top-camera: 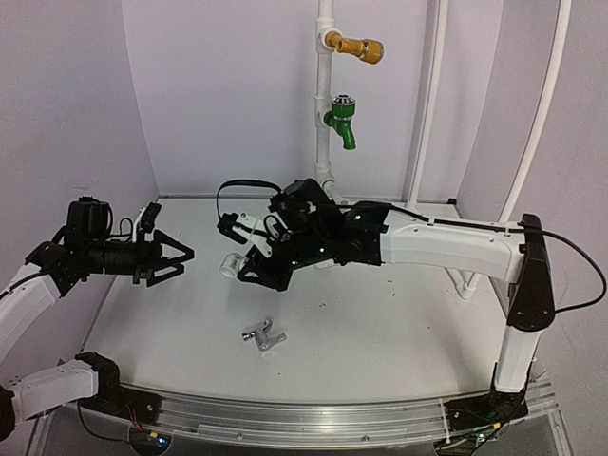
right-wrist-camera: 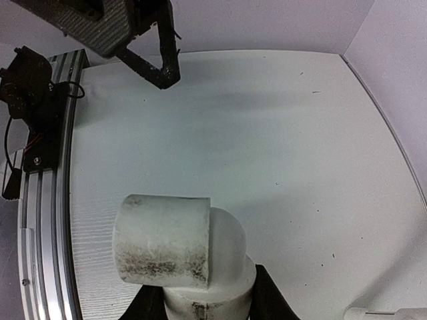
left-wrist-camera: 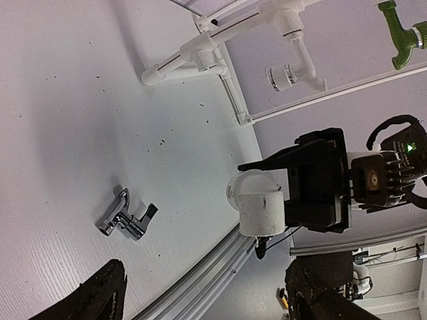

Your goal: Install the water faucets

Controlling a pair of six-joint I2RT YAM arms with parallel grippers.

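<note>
White plastic shows at the tip of the right gripper in the overhead view: the white fitting is pinched between its black fingers, over the middle of the table. The silver tap lies loose on the table nearer the front edge, apart from both arms. The left gripper hangs at the left, pointing toward the fitting, its jaws spread with nothing between them. At the back an upright white pipe carries a brass tap and, below it, a green tap.

From the left wrist, the left arm's own two fingers sit at the bottom corners, well apart and empty. Ahead, the fitting is clamped in the right gripper. The silver tap lies on its side on the table to the left of it, touching neither.

From the right wrist, the fitting fills the lower middle: an elbow with a short, scuffed cylinder turned leftward, gripped at its base between two dark fingers. The left gripper reaches in at the top left, above the aluminium rail along the table's edge
</note>
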